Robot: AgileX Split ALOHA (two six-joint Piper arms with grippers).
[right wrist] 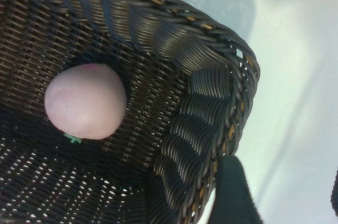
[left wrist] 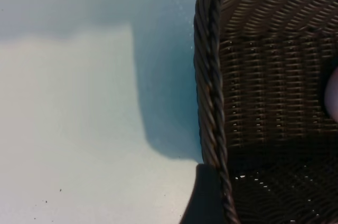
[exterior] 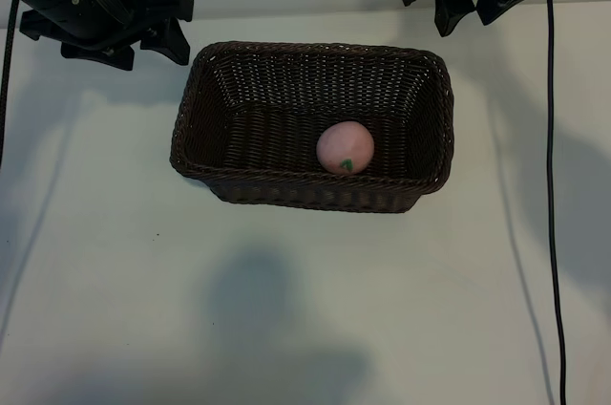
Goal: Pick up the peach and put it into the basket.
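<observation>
Small round pale pink peach (exterior: 345, 147) lies inside long-axis-sideways dark brown woven wicker basket (exterior: 286, 190), leaf mark facing the camera, between spread, empty left end effector (exterior: 158, 42) and right end effector (exterior: 473, 11).

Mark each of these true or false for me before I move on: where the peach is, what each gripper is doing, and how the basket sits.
1. The peach lies inside the basket. True.
2. The right gripper is holding the peach. False: it is open and empty, up beyond the basket's far right corner.
3. The left gripper is open and holds nothing, just off the basket's far left corner. True.
4. The basket is tipped on its side. False: it stands upright on the table.
5. The peach rests in the basket's left half. False: it sits right of centre, toward the near wall.
</observation>
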